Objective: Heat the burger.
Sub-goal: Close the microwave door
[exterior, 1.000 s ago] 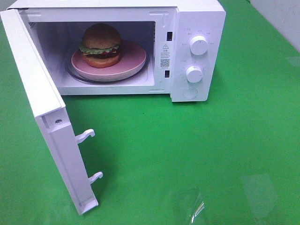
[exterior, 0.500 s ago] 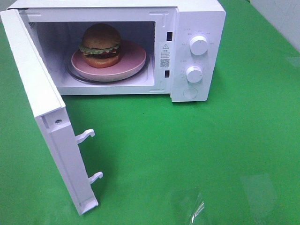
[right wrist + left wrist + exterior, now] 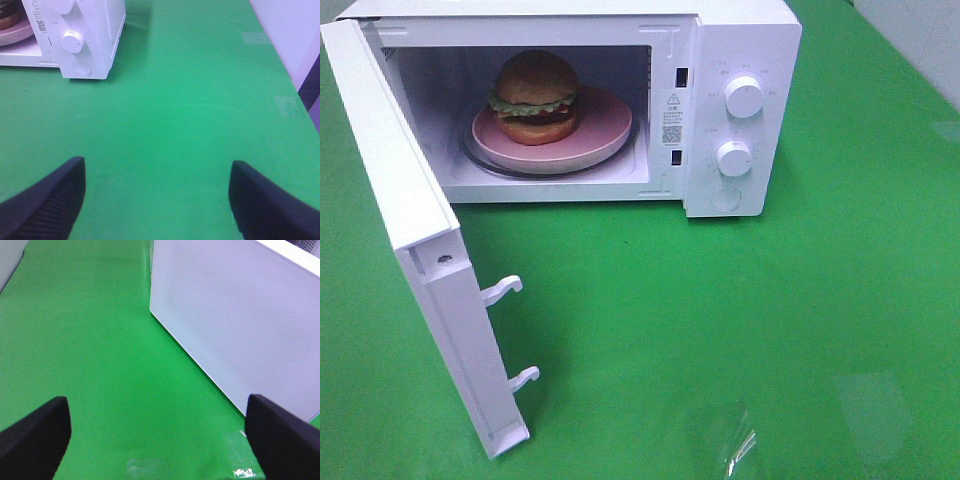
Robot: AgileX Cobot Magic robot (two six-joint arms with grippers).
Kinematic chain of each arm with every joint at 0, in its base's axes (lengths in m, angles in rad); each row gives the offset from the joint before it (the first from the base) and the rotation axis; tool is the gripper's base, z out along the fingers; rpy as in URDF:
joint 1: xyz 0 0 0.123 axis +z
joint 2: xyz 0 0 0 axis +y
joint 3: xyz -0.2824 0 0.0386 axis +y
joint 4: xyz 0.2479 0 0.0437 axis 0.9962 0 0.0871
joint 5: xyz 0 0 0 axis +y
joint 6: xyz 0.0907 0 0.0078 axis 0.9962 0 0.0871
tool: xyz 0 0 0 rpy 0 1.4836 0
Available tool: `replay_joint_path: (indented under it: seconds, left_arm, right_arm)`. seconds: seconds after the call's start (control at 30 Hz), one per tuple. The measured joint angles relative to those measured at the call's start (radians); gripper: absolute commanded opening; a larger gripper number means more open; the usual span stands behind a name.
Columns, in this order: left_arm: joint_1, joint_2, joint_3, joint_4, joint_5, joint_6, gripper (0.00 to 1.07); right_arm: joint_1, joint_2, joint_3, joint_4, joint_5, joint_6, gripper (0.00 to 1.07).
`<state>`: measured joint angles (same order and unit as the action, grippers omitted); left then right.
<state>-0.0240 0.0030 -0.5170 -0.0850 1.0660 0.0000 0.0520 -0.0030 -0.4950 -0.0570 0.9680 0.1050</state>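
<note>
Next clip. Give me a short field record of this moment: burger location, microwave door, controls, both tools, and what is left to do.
burger: on the pink plate, inside the microwave
door: swung wide open
controls: upper knob and lower knob, no tool on either
left tool: open, empty, over the green cloth, facing the door's outer side
right tool: open, empty, over the cloth in front of the microwave
left to do: door not yet shut
</note>
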Motion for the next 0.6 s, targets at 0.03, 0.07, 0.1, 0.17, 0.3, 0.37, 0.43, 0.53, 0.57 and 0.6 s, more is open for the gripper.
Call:
replay_joint_path:
  seconds: [0.03, 0.07, 0.1, 0.17, 0.3, 0.37, 0.43, 0.53, 0.57, 0.6]
  left_arm:
    - [0.0, 0.0, 0.0, 0.0, 0.0, 0.0, 0.87]
    - [0.0, 0.0, 0.0, 0.0, 0.0, 0.0, 0.87]
    - [0.0, 0.0, 0.0, 0.0, 0.0, 0.0, 0.87]
    - [0.0, 0.0, 0.0, 0.0, 0.0, 0.0, 0.87]
    - [0.0, 0.0, 0.0, 0.0, 0.0, 0.0, 0.87]
    - [0.0, 0.0, 0.0, 0.0, 0.0, 0.0, 0.87]
    - [0.0, 0.0, 0.0, 0.0, 0.0, 0.0, 0.87]
    - [0.0, 0.0, 0.0, 0.0, 0.0, 0.0, 0.87]
    - [0.0, 0.0, 0.0, 0.0, 0.0, 0.0, 0.87]
    - [0.0, 0.0, 0.0, 0.0, 0.0, 0.0, 0.87]
  right_arm:
    - [0.0, 0.0, 0.0, 0.0, 0.0, 0.0, 0.76]
    - [0.0, 0.0, 0.0, 0.0, 0.0, 0.0, 0.76]
    - [0.0, 0.0, 0.0, 0.0, 0.0, 0.0, 0.76]
    - [0.0, 0.0, 0.0, 0.0, 0.0, 0.0, 0.76]
    - [0.0, 0.0, 0.0, 0.0, 0.0, 0.0, 0.76]
    - [0.0, 0.0, 0.0, 0.0, 0.0, 0.0, 0.76]
    - [0.0, 0.0, 0.0, 0.0, 0.0, 0.0, 0.76]
    - [0.0, 0.0, 0.0, 0.0, 0.0, 0.0, 0.76]
    - [0.0, 0.0, 0.0, 0.0, 0.0, 0.0, 0.76]
    - [0.0, 0.0, 0.0, 0.0, 0.0, 0.0, 0.76]
